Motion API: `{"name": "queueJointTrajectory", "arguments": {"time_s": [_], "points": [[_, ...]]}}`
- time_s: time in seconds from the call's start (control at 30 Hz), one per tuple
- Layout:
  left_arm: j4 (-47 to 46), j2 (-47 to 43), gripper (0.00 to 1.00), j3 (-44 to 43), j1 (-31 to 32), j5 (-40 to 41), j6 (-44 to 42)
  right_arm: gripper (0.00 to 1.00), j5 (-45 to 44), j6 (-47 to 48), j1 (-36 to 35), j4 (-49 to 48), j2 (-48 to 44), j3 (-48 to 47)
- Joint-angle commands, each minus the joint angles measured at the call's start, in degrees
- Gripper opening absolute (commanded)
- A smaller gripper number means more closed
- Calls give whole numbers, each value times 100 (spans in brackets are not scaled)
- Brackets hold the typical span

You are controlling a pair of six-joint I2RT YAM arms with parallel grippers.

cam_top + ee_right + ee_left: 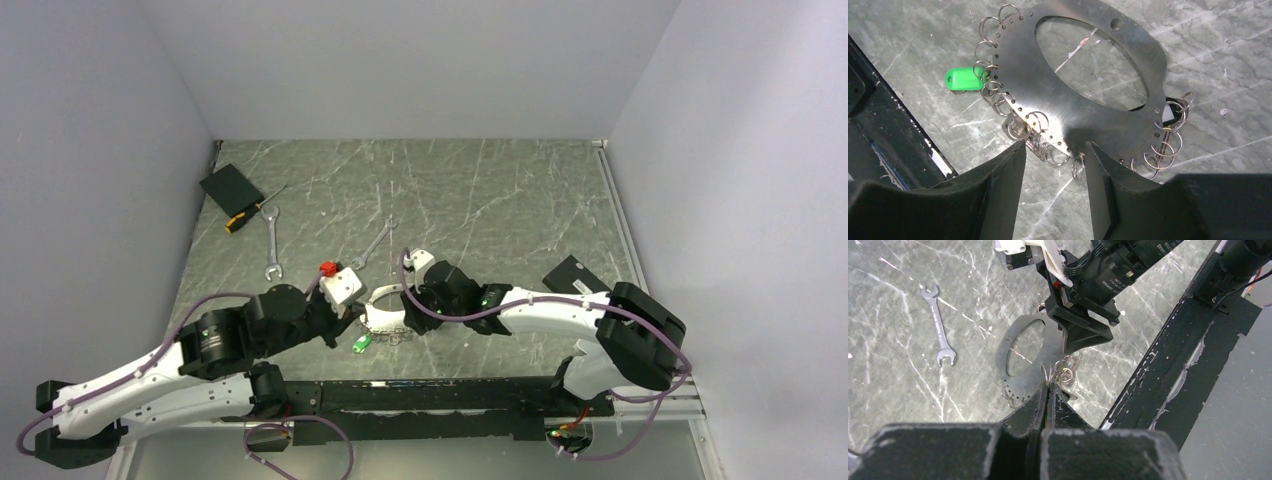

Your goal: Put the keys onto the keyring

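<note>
The keyring (1048, 95) is a flat silvery oval plate with a big hole and many small split rings along its edge. It lies near the table's front (385, 318). A green key (962, 80) hangs on one ring and shows beside the plate (361, 343). A plain metal key (1018, 131) lies under the rim. My left gripper (1049, 384) is shut on a thin split ring (1047, 371) at the plate's (1004, 357) edge. My right gripper (1054, 152) is open, its fingers (1008, 170) on either side of the rim's rings, touching nothing that I can see.
Two silver spanners (273, 245) (372, 245), a screwdriver (252, 212) and a black pad (231, 188) lie farther back on the left. A black box (575, 277) sits on the right. The black base rail (450, 395) runs just in front of the keyring.
</note>
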State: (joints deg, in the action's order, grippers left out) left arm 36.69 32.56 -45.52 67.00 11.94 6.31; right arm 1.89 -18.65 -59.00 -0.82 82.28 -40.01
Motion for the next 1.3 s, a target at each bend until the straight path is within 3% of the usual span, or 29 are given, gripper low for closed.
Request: {"name": "queueJointTrajectory", "arguments": {"time_s": [0.0, 0.27, 1.0, 1.27], "points": [[-432, 546, 0, 11, 30, 94, 365, 50, -17, -236, 135, -157, -74, -168], [-379, 717, 0, -83, 32, 434, 280, 37, 919, -222, 170, -296, 204, -222], [-210, 220, 0, -27, 32, 572, 263, 25, 1216, -138, 144, 325, 1295, -837], [-214, 214, 0, -27, 32, 572, 269, 3, 1124, -131, 126, 455, 1327, -968]]}}
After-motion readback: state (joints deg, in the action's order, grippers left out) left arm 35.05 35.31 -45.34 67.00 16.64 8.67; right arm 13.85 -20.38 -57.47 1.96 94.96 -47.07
